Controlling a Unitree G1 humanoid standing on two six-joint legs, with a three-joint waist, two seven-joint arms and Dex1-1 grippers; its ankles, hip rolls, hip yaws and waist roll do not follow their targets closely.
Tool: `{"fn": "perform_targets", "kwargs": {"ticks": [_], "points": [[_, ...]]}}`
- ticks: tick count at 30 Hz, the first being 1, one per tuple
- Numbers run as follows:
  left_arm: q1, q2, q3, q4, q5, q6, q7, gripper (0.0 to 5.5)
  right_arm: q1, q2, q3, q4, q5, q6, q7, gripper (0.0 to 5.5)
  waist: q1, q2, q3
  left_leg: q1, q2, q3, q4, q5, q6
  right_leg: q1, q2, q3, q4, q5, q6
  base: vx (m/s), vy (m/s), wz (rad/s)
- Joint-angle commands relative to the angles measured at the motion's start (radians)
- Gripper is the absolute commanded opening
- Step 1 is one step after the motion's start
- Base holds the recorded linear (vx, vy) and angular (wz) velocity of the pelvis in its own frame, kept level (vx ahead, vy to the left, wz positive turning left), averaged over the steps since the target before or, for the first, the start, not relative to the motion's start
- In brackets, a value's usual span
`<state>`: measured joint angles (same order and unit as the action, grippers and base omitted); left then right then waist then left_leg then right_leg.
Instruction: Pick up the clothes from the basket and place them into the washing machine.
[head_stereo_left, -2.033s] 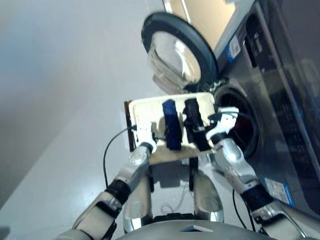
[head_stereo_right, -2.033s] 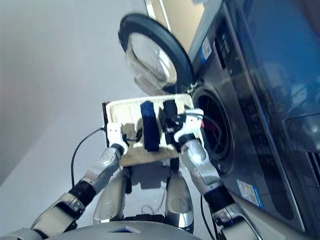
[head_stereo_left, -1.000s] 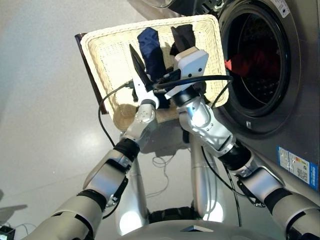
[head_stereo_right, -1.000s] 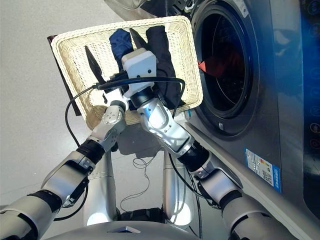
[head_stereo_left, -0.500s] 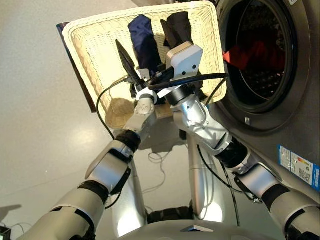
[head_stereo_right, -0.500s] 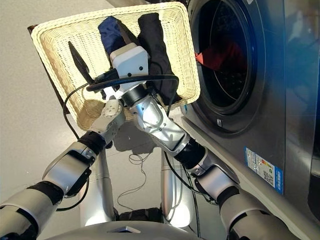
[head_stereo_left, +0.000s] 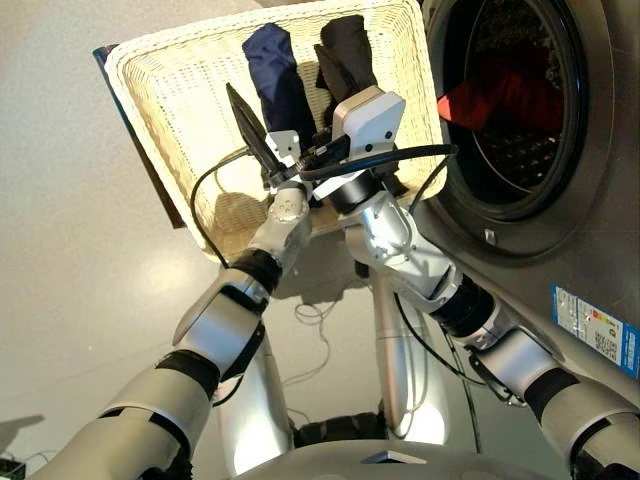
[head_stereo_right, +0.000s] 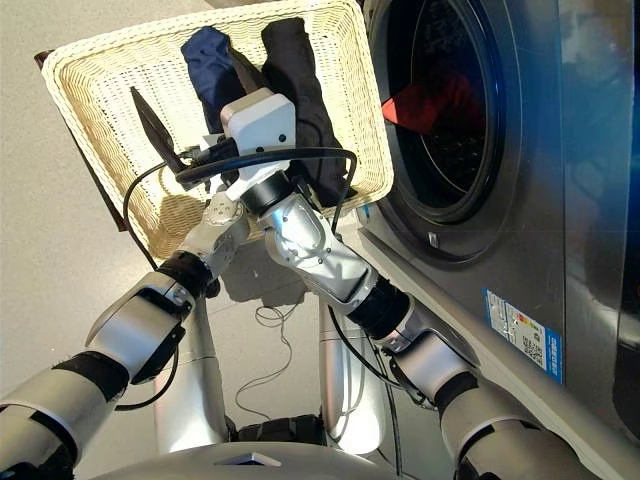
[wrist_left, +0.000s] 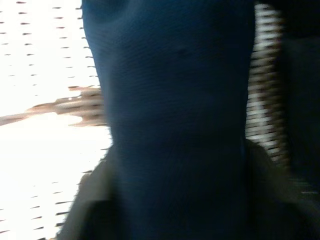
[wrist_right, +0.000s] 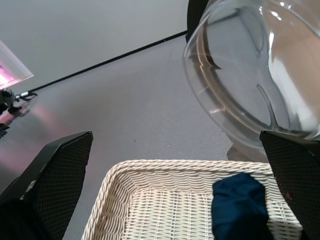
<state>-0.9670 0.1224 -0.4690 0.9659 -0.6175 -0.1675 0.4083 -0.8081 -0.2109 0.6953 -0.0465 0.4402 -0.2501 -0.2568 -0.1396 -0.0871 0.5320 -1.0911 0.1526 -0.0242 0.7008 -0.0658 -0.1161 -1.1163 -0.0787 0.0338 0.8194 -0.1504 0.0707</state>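
Inside the cream basket lie a navy roll and a black roll, side by side. Beyond it, a red garment sits in the washer drum. Left gripper hovers over the navy roll, jaws spread; right gripper jaws wide, empty.

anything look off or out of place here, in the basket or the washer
Nothing stands out. The navy roll and black roll lie side by side in the basket, none spilled over the rim. The red garment sits inside the washing machine drum. The right gripper is open, pointing over the basket.
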Motion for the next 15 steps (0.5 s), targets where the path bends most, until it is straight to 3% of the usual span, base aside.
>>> {"fn": "perform_targets", "kwargs": {"ticks": [1,7,11,12,15], "points": [[-0.054,-0.041,-0.022,0.076,0.022,-0.004,0.018,0.0,-0.034,0.018,-0.015,-0.133,0.018,-0.081,0.019,5.5,-0.01,-0.005,-0.012,0.01,-0.002,-0.011,0.064,-0.075,0.003,-0.025,-0.024,0.022,-0.015,0.019,0.044,0.0,0.0,0.0],[-0.048,-0.039,-0.01,0.07,0.029,-0.011,0.025,0.0,-0.005,-0.011,-0.041,-0.136,0.014,-0.092,0.004,5.5,-0.01,-0.007,-0.012,0.03,-0.002,-0.003,0.045,-0.069,0.002,-0.006,-0.023,0.028,-0.037,0.03,0.044,0.0,0.0,0.0],[-0.003,-0.024,-0.022,-0.031,0.111,-0.036,0.067,0.0,0.029,-0.052,-0.077,-0.135,-0.011,-0.1,-0.013,5.5,-0.003,0.001,-0.012,0.057,-0.009,0.006,0.009,-0.055,0.002,0.018,-0.028,0.03,-0.069,0.043,0.046,-0.022,0.005,-0.017],[0.005,-0.016,-0.029,-0.064,0.135,-0.04,0.076,0.0,0.03,-0.066,-0.094,-0.139,-0.021,-0.102,-0.018,5.5,-0.002,0.003,-0.012,0.045,-0.015,0.007,-0.019,-0.013,0.004,0.005,-0.029,0.034,-0.095,0.082,0.045,-0.079,0.005,-0.043],[0.084,0.026,-0.036,-0.206,0.212,-0.067,0.104,0.0,0.07,-0.104,-0.141,-0.141,-0.048,-0.106,-0.03,5.5,0.008,0.013,-0.012,0.078,-0.026,0.013,-0.058,-0.001,0.004,0.036,-0.038,0.03,-0.124,0.091,0.046,-0.026,-0.003,-0.007]]}}
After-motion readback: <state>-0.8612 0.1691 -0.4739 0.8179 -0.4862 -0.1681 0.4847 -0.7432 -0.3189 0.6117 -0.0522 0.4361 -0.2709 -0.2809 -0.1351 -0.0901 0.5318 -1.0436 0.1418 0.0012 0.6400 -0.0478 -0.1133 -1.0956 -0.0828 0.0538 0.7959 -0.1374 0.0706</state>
